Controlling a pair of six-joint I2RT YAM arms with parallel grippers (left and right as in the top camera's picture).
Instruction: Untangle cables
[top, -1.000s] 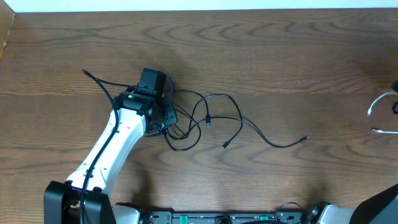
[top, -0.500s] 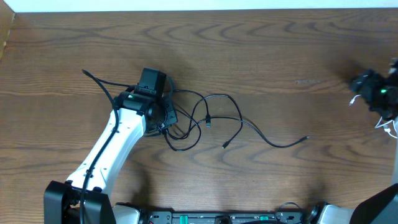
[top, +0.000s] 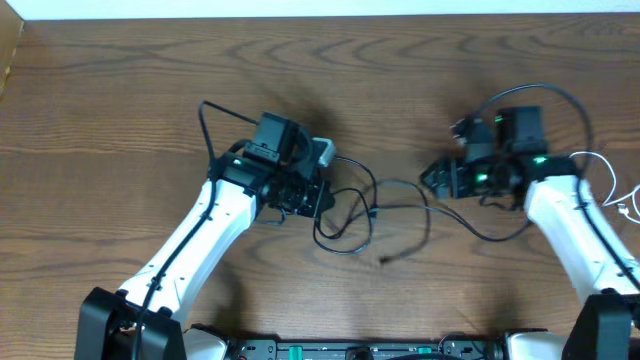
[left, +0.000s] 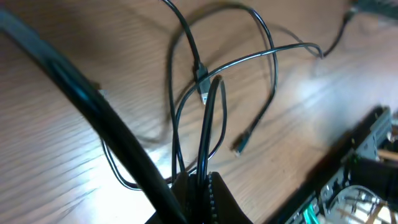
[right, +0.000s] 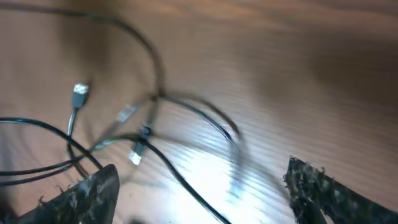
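Black cables (left: 202, 78) pinched in L gripper (left: 202, 182); R gripper (right: 202, 190) spread. Rec: R takes loose strand, pull apart slowly.

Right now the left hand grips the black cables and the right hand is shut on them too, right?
No. The left hand does grip the black cables, but the right hand is open, fingers wide apart in the right wrist view.

This looks like a robotics lab bench. A bare wood-grain table (top: 120, 60) carries a white left arm (top: 190, 250) and a white right arm (top: 575, 225), both rising from its near edge beside a black equipment rail (top: 350, 351) with green fittings. Thin loose cables (left: 201, 78) lie mid-table. A plain white strip (top: 300, 8) borders the far edge.
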